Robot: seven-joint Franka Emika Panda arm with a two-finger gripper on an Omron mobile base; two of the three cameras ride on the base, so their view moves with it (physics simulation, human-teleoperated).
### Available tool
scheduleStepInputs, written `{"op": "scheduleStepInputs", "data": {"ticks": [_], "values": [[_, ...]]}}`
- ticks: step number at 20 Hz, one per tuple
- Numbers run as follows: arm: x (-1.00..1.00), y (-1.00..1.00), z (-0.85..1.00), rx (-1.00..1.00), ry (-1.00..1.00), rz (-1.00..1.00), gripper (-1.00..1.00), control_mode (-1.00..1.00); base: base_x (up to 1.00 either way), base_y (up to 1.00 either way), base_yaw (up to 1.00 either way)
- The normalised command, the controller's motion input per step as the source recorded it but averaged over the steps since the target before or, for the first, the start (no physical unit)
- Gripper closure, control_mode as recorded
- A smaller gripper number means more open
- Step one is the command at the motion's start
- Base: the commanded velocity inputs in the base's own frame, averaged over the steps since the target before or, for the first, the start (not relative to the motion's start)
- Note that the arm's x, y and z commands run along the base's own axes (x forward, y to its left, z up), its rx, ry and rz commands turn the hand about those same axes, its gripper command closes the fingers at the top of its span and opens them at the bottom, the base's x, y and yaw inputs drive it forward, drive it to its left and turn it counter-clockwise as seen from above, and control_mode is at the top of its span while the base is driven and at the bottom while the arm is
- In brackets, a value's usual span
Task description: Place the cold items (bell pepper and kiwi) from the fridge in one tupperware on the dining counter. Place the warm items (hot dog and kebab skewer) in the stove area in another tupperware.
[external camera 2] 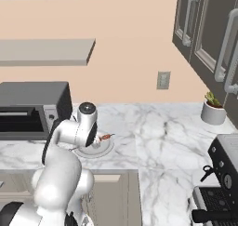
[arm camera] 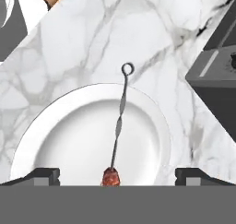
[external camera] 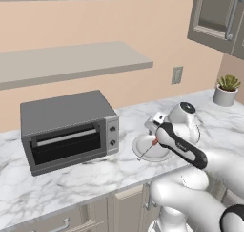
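The claw (arm camera: 117,174) hangs with its jaws wide apart, holding nothing, directly above the skewer (arm camera: 118,126) on the white plate (arm camera: 55,140) on the counter (external camera: 71,178). The skewer's long axis runs crosswise between the fingertips (arm camera: 46,174), meat end nearest.

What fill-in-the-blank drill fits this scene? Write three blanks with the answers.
1. The kebab skewer lies on a white ____.
2. The gripper hangs above it with its jaws ____.
3. The toaster oven stands on the ____ counter.
Missing words: plate; open; marble
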Motion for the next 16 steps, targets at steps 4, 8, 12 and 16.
{"op": "scheduleStepInputs", "data": {"ticks": [4,8,12,16], "values": [[0.55,-0.01,-0.35,-0.13,0.27,0.0,-1.0,-1.0,0.0,0.0,0.0],[0.11,-0.18,-0.54,-0.06,0.03,0.0,-1.0,-1.0,0.0,0.0,0.0],[0.0,-0.16,-0.93,-0.1,0.0,-0.04,-1.0,-1.0,0.0,0.0,0.0],[0.12,0.0,-0.66,-0.04,0.0,-0.02,-1.0,-1.0,0.0,0.0,0.0]]}}
